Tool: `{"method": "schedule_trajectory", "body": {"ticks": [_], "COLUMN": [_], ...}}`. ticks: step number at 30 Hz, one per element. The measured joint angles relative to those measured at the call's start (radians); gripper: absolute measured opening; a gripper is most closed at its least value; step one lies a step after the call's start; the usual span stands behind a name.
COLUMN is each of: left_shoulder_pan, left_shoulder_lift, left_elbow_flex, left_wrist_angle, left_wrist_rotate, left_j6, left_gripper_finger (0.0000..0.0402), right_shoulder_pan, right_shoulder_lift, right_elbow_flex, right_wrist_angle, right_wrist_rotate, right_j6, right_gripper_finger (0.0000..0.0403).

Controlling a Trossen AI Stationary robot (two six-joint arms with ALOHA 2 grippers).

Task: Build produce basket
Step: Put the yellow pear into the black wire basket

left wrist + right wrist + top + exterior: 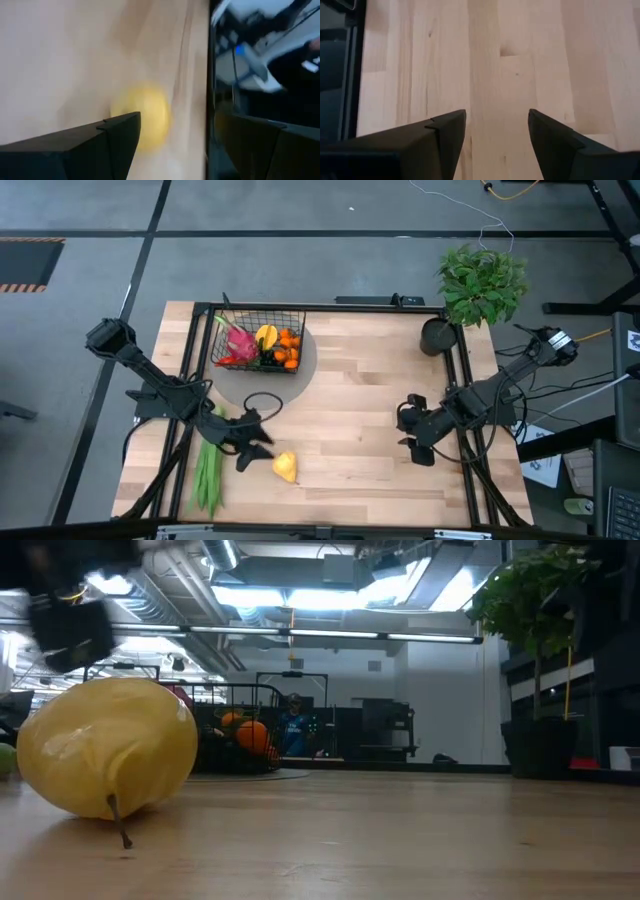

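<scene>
The black wire basket (258, 345) stands at the table's far left and holds a pink dragon fruit (238, 340), a yellow pepper (267, 336) and oranges (289, 345). A yellow pear (285, 467) lies on its side on the table near the front, and shows large in the low view (105, 760). Long green beans (208, 470) lie to its left. My left gripper (260, 442) is open just left of the pear and above it; in its wrist view (177, 120) the pear (145, 117) lies ahead of the fingers. My right gripper (415, 430) is open and empty over the table's right part (497, 117).
The basket rests on a round grey mat (305, 370). A black cable loop (262, 402) lies between the basket and my left gripper. A leafy plant in a dark round pot stands at the far right corner. Bare wood (350, 410) lies mid-table.
</scene>
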Motion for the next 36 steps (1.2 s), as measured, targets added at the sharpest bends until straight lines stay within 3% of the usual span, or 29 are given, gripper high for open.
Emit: {"method": "schedule_trajectory", "body": {"ticks": [2, 6, 15, 19, 23, 28, 31, 36], "left_shoulder_pan": [-0.002, -0.007, -0.041, -0.053, -0.056, 0.03, 0.104, 0.229], "left_shoulder_lift": [0.0, 0.009, 0.259, 0.38, 0.466, 0.508, 0.51, 0.51], "left_elbow_flex": [0.0, 0.002, 0.207, 0.32, 0.382, 0.391, 0.391, 0.391], "left_wrist_angle": [-0.048, -0.024, -0.036, -0.162, -0.261, -0.265, -0.266, -0.243], "left_wrist_rotate": [0.062, 0.057, 0.084, 0.201, 0.217, 0.12, 0.061, -0.134], "left_j6": [-0.153, -0.366, -0.334, -0.335, -0.339, -0.343, -0.24, -0.14], "left_gripper_finger": [0.0243, 0.0243, 0.0243, 0.0243, 0.0243, 0.0243, 0.0243, 0.0243], "right_shoulder_pan": [0.0, 0.0, 0.0, 0.0, 0.0, 0.0, 0.0, -0.001], "right_shoulder_lift": [0.0, 0.0, 0.0, 0.0, 0.0, 0.0, 0.0, 0.0], "right_elbow_flex": [0.0, 0.0, 0.0, 0.0, 0.0, 0.0, 0.0, 0.0], "right_wrist_angle": [-0.001, -0.011, -0.028, -0.025, -0.023, -0.021, -0.016, -0.002], "right_wrist_rotate": [-0.023, -0.037, -0.037, -0.037, -0.037, -0.021, -0.004, -0.003], "right_j6": [-0.029, -0.053, -0.086, -0.086, -0.085, -0.085, -0.086, -0.087], "right_gripper_finger": [0.0202, 0.0202, 0.0202, 0.0202, 0.0202, 0.0202, 0.0202, 0.0202]}}
